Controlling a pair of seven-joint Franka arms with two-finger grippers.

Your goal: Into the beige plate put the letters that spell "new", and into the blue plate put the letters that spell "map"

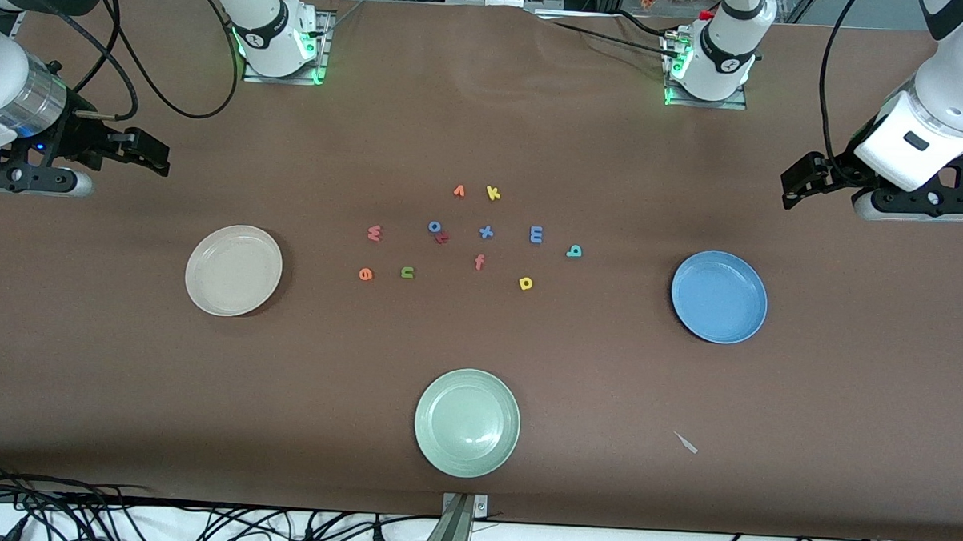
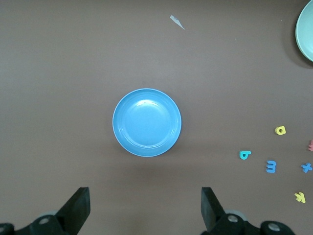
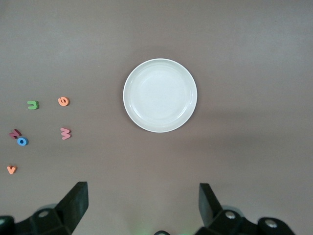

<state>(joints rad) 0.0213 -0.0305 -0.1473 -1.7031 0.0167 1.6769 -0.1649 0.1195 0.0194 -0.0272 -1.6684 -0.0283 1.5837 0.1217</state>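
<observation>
Lying nearer the beige plate and wide-jawed right gripper than the equally wide-jawed left gripper: orange "e".

We see a cream-beige plate, a medium-blue plate and a pale green plate on a brown table — foam letters in orange, olive-green, pinkish-red, blue, teal and yellow

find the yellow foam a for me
In the front view, the yellow foam letter a lies on the brown table, nearer the camera than the teal foam letter p.
</observation>
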